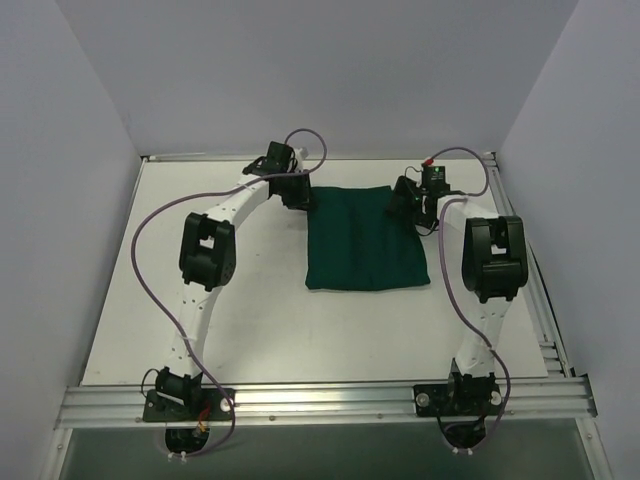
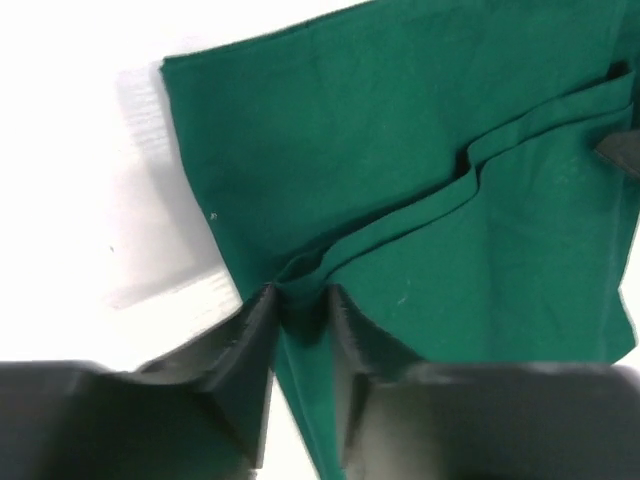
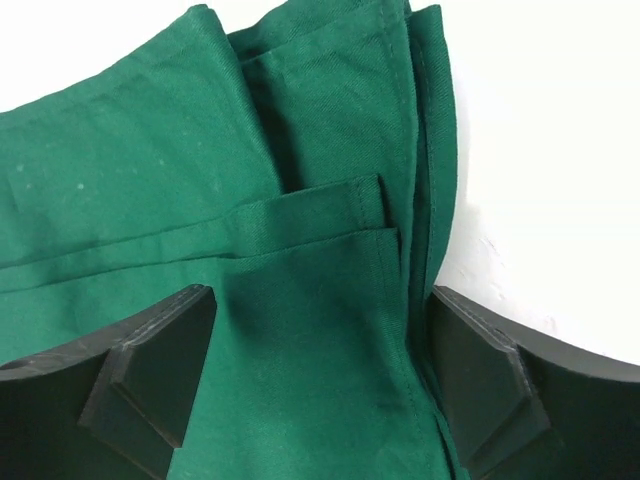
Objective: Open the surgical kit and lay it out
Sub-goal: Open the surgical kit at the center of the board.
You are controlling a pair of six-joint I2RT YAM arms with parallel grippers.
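**A:** First entry?

**B:** Cloth (image 1: 365, 240), dark green, one. It is folded into a flat, roughly square bundle, with several layers and hems showing along its edges. It lies on the white worktop (image 1: 250, 330).

**A:** Left jaws?

**B:** They are at the cloth's far left corner. They stand nearly together, pinching a raised fold of the cloth's edge.

**A:** Right jaws?

**B:** They are at the cloth's far right corner, spread wide. One sits over the cloth and the other at its outer edge, with the layered hems between them. They grip nothing. Whether they touch the cloth, I cannot tell.
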